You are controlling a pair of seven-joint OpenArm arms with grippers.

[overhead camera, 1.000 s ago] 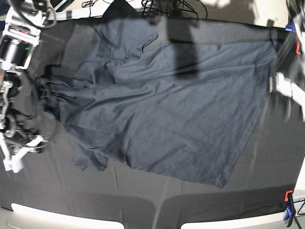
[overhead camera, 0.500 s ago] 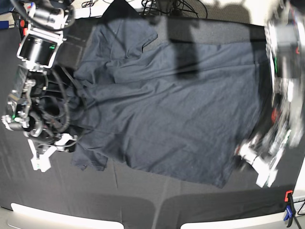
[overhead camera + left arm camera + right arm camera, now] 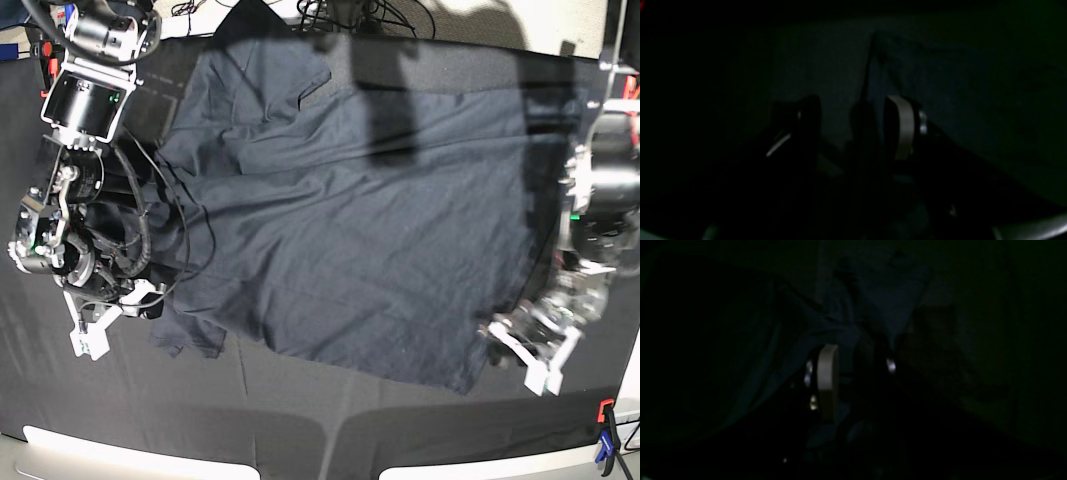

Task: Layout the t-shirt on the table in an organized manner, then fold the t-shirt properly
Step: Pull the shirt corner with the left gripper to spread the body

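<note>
Nearest the front edge of the table, the left gripper hangs over the t-shirt's lower hem corner, jaws spread with nothing between them. The right gripper sits at the sleeve on the opposite side; its wrist view is too dark, but there is no cloth between its half-parted fingers. The shirt lies spread across the table, wrinkled toward the far collar end

a tangle of black cables lies on the pale floor behind.
</note>
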